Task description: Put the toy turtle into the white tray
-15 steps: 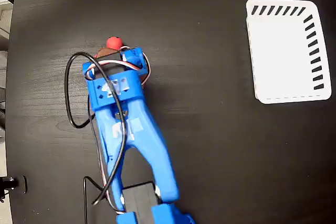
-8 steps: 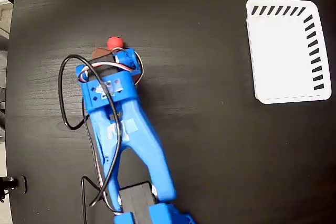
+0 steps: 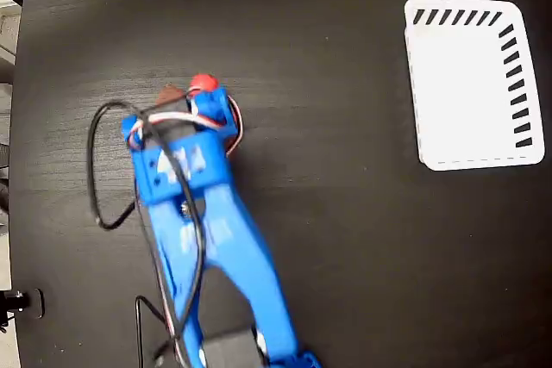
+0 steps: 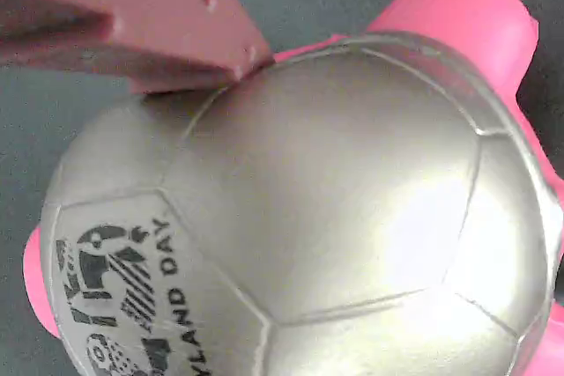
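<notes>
In the fixed view only the toy turtle's red head pokes out past the top of the blue wrist; its shell is hidden under the arm. In the wrist view the shiny domed shell, with a printed mark at lower left, fills the frame, with pink feet at the edges. My gripper sits right over the turtle. One brownish finger presses against the shell's upper left edge; the other finger is out of sight. The white tray with dark slits lies far off at the upper right, with nothing in it.
The blue arm runs from the bottom edge up to the turtle, with a black cable looping to its left. The black table's left edge is near. Bare dark tabletop lies between the turtle and the tray.
The turtle's head has shifted right and slightly down along with the wrist, which now looks blurred by motion. The cable loop has swung further left. The tray has stayed put.
</notes>
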